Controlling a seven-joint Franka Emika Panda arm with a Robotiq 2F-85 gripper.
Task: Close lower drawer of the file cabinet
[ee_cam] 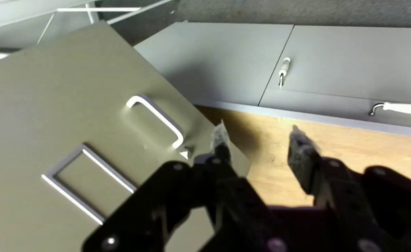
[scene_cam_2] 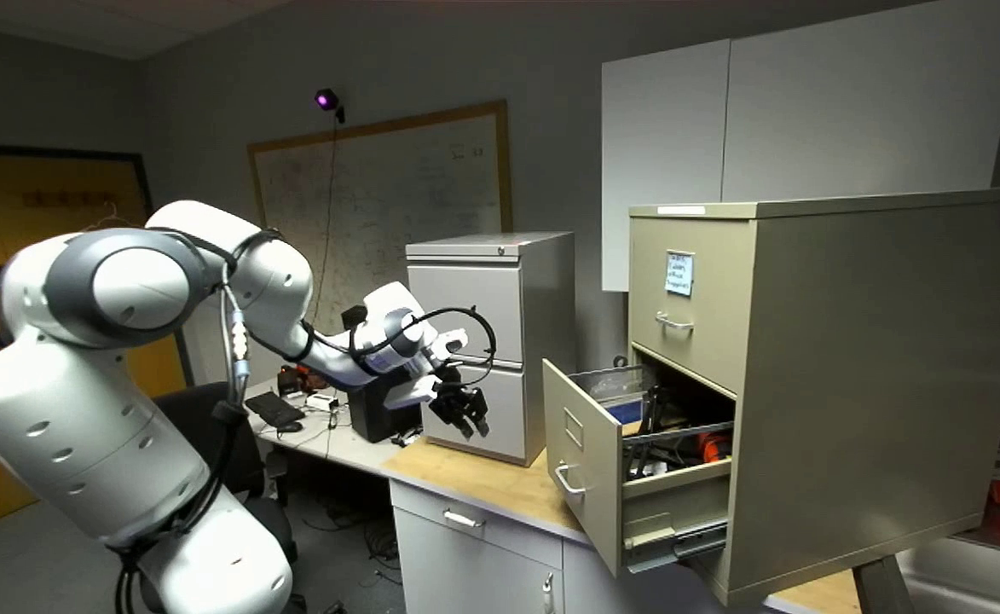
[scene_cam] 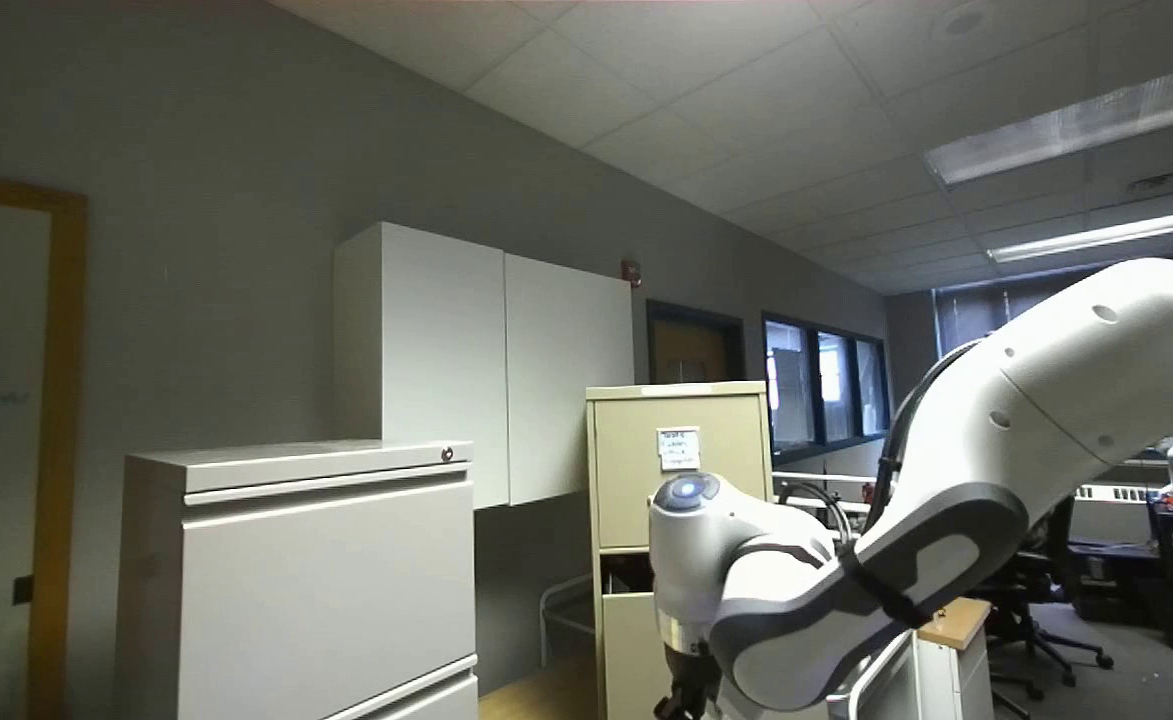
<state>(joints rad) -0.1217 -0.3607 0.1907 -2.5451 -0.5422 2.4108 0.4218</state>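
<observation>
Holding nothing, I hang my gripper (ee_cam: pixel 258 135), jaws apart, before the jutting lower drawer (scene_cam_2: pixel 595 452). Placement presumably suits pushing.

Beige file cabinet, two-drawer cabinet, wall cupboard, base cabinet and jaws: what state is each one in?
Lower drawer: pulled out
Upper drawer: shut
Light-grey two-drawer cabinet: both drawers shut
White wall cupboard: both doors shut
Grey base cabinet: doors and drawer in view shut
Jaws: parted, holding nothing
</observation>
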